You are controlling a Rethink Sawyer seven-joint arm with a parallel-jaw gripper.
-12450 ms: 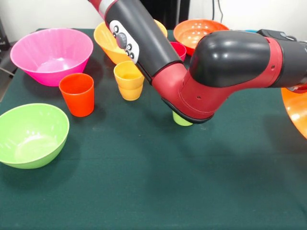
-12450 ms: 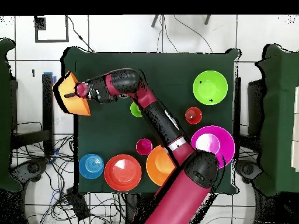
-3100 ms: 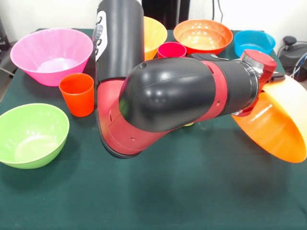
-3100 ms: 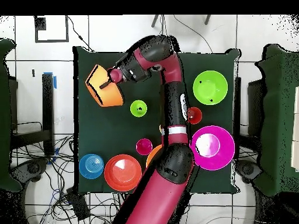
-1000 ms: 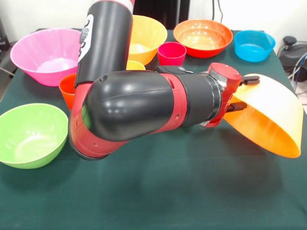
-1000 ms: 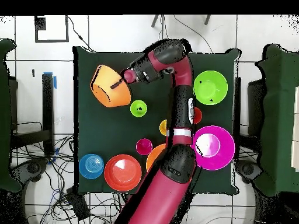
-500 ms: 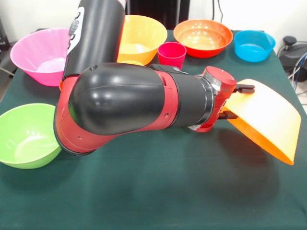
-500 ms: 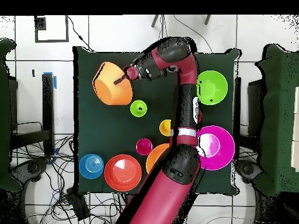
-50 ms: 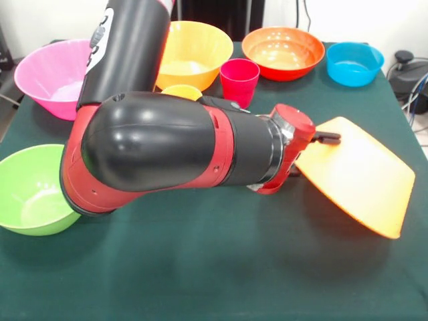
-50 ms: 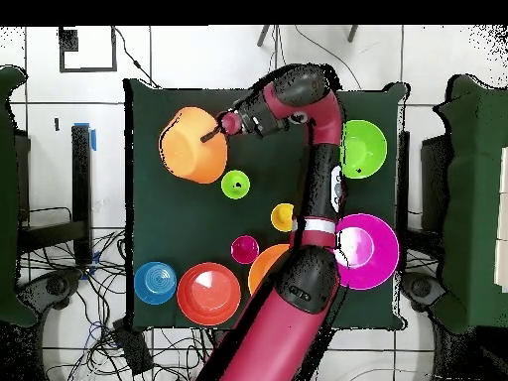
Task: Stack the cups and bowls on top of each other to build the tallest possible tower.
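A dark green cloth-covered table [image 9: 221, 267] fills most of the front view, and in the overhead view it [image 10: 179, 228] stands on a white tiled floor [image 10: 198, 55] crossed by dark grout lines. A black square outline [image 10: 86, 50] is marked on the tiles beyond one corner of the table. Tangled black cables [image 10: 109, 327] lie on the floor near another corner, and thin cables [image 10: 308, 50] trail across the tiles at the table's far edge. A black rounded device [image 9: 409, 70] sits just off the table's edge in the front view.
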